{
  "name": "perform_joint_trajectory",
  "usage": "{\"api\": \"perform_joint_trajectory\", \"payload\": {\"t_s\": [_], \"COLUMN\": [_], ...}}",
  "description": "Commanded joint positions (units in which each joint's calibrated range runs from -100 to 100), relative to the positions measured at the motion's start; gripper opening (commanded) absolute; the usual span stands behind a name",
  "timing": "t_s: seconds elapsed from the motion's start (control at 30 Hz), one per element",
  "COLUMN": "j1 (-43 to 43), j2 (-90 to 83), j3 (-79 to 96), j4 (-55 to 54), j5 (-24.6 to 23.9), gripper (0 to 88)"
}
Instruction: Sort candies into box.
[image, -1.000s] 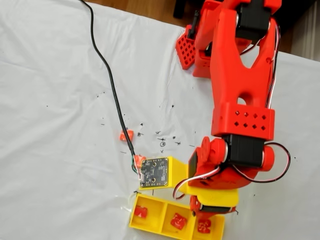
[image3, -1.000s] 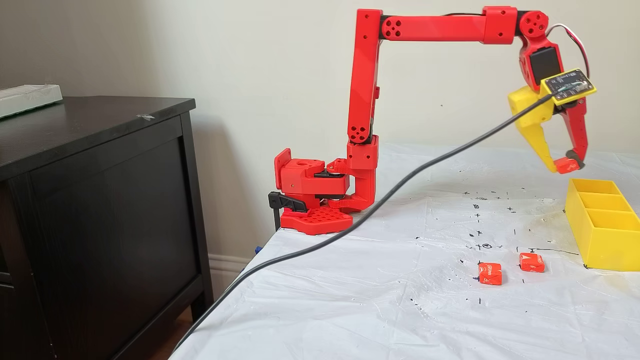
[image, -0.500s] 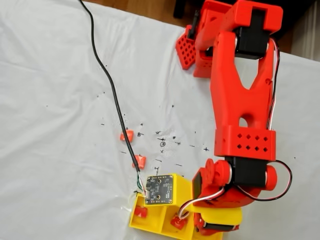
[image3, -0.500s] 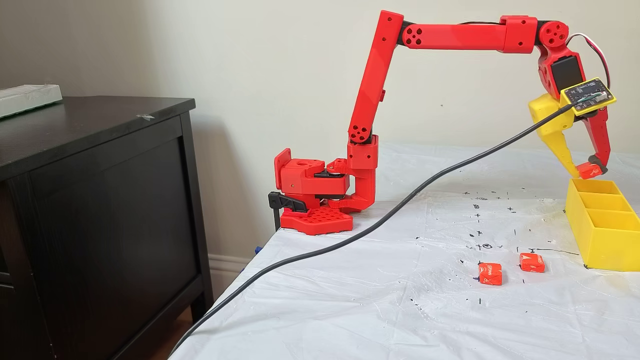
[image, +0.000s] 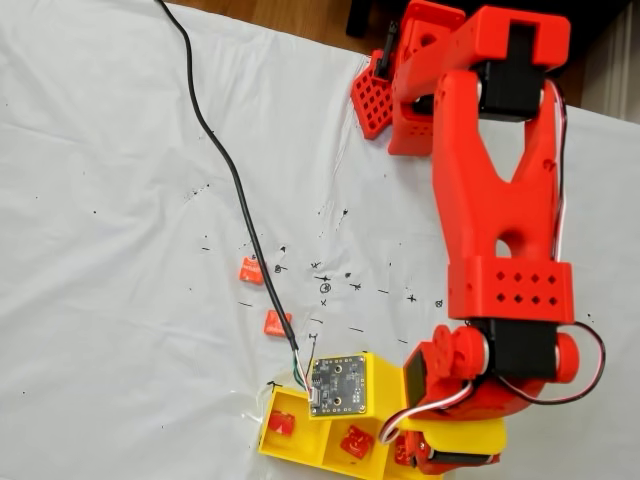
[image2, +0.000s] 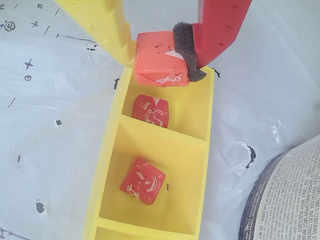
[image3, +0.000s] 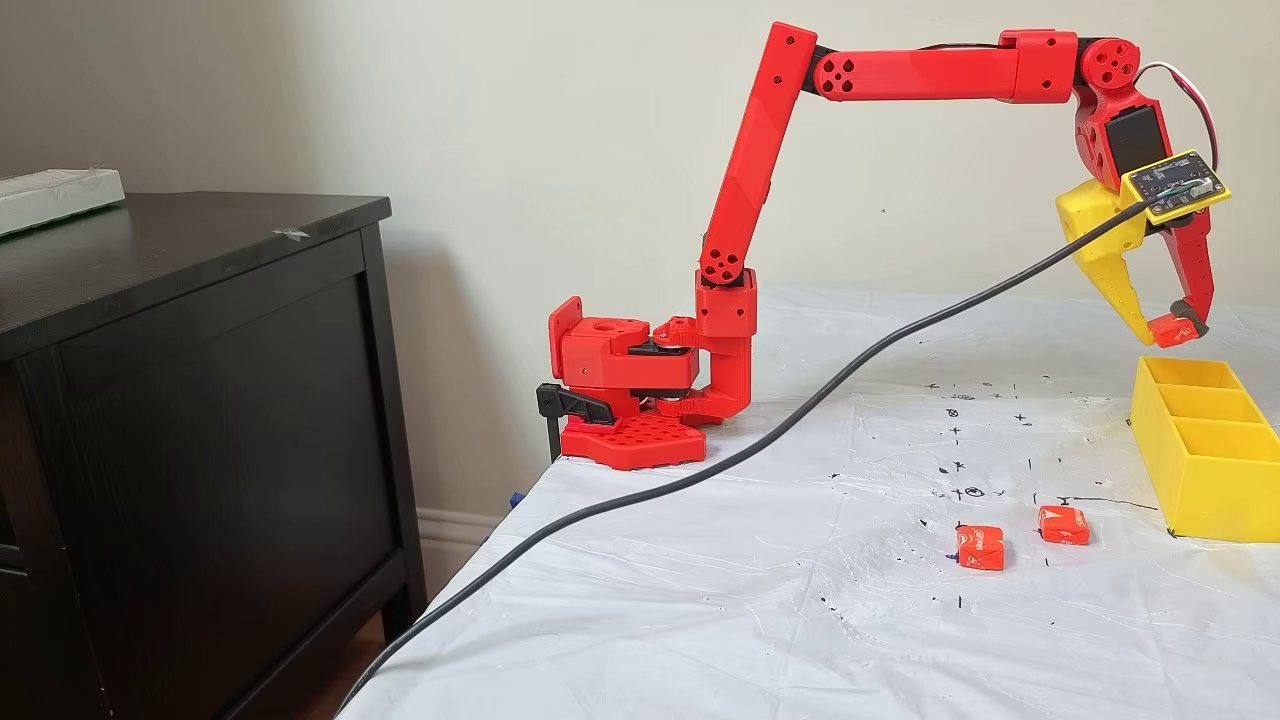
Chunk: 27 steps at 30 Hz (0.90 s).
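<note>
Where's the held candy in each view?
Wrist view: held candy top centre, pinched in the gripper, over the yellow tray's end compartment.
Fixed view from the side: far right, just above the tray.
Fixed view from above: hidden under the arm.
Shared landmark: the tray.
</note>
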Motion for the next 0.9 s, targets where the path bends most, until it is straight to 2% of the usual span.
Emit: {"api": "perform_joint_trajectory", "payload": {"t_s": [0.0, 0.87], "j1": [-1.85, -2.03], "j2": [-2.42, -1.66], "j3": [-6.91, -3.91], "j4": [-0.63, -6.12], "j5": [-0.24, -0.39], "gripper": [0.2, 0.9]}}
